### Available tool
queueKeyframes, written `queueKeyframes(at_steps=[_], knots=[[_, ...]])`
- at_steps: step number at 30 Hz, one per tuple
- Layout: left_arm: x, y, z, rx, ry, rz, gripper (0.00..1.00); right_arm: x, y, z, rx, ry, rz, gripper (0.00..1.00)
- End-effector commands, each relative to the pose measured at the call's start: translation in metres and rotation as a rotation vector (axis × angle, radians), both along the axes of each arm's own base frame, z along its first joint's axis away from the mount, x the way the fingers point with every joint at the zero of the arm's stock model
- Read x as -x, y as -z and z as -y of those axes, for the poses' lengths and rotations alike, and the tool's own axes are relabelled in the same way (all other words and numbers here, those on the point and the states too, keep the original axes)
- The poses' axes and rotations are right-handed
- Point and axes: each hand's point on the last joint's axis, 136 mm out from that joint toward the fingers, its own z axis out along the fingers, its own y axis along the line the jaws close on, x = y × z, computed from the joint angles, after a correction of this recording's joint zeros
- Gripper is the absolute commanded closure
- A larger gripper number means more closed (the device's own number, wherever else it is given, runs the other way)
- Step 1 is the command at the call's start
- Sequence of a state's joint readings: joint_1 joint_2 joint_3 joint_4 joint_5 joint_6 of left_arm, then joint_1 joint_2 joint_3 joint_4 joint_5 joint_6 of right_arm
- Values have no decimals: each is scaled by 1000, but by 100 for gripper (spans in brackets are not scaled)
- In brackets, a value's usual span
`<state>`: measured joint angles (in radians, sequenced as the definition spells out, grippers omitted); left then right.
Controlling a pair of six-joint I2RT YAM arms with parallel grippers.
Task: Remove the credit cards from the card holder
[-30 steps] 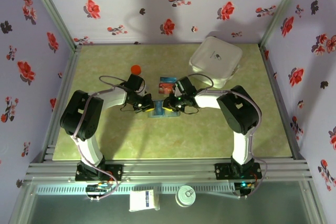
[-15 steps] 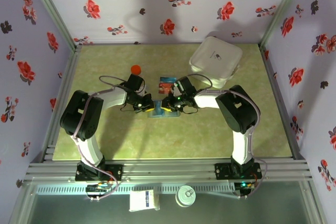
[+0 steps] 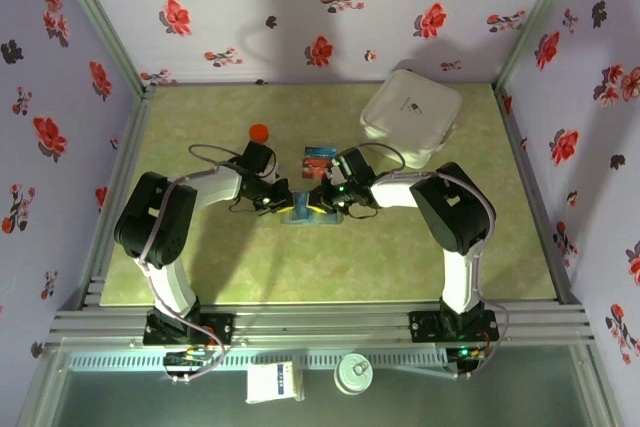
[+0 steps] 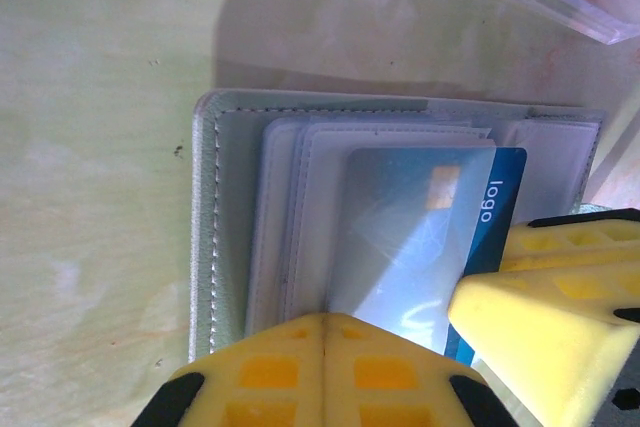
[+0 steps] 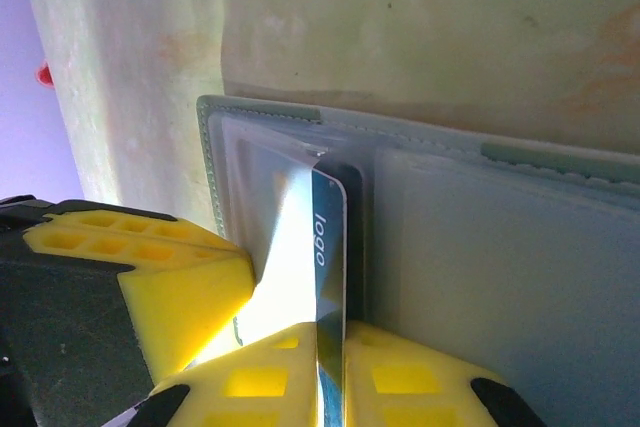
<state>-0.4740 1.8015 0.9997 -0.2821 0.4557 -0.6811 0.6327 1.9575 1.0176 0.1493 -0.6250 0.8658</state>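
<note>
On card holder (image 4: pixel 215 247), blue credit card (image 4: pixel 420 227) between part-open fingers of R hand (image 5: pixel 328 352), L hand (image 4: pixel 322 347) closed alongside.

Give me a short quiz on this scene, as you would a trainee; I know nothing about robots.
1. True or false: the holder lies open on the table.
2. Which word is printed on the blue card? A) logo B) bank C) visa
3. Fill in: the card is between the fingers of the ____ gripper.
Key: 1 true. 2 A. 3 right: the right gripper is part open around the card.
</note>
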Motion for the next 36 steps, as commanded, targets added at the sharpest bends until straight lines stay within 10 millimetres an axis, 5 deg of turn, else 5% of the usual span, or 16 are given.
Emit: queueKeyframes(at_steps=[1,36], knots=[[11,11,-6,-39,-11,-55,100,2,-9,-2,-32,-3,6,89],[11,11,-7,-47,-13,-64,100,-4,-16,7,-101,52,13,85]])
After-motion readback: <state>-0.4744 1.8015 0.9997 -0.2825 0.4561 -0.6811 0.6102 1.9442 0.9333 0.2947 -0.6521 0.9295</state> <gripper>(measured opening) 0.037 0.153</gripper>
